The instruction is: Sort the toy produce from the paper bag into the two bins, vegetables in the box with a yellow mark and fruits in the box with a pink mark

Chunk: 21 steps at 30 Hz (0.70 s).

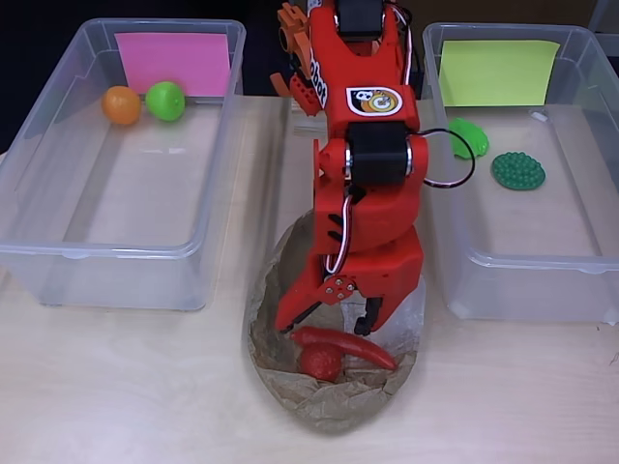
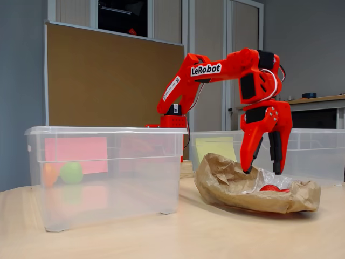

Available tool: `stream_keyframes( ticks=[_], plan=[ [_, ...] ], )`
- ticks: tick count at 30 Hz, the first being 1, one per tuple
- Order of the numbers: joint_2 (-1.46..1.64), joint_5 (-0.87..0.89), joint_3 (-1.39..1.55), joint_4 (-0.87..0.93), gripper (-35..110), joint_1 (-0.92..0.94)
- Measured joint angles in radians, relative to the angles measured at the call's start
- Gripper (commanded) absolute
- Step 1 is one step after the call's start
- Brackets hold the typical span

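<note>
The crumpled brown paper bag (image 1: 334, 401) (image 2: 232, 181) lies open on the table between the two bins. Inside it lie a long red chili pepper (image 1: 343, 345) and a round red piece (image 1: 321, 362) (image 2: 269, 188). My red gripper (image 1: 329, 322) (image 2: 264, 171) points straight down into the bag's mouth, open, with nothing between its fingers, just above the pepper. The bin with the pink mark (image 1: 174, 62) (image 2: 75, 148) holds an orange fruit (image 1: 122, 104) (image 2: 49, 174) and a green fruit (image 1: 165, 101) (image 2: 71, 172). The bin with the yellow mark (image 1: 498, 72) (image 2: 215, 148) holds two green vegetables (image 1: 468, 137) (image 1: 518, 171).
Both clear plastic bins (image 1: 58, 253) (image 1: 542, 280) stand close on either side of the bag, their walls flanking the arm. Bare wooden tabletop (image 1: 126, 387) lies in front of the bins. A cork board (image 2: 108, 81) stands behind the table.
</note>
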Motion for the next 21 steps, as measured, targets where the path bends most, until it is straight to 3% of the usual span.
stream_keyframes(
  ticks=[11,21],
  plan=[
    [-0.253,-0.072,-0.29,0.06,40,0.021],
    [-0.417,-0.14,-0.568,0.193,29,0.041]
  ],
)
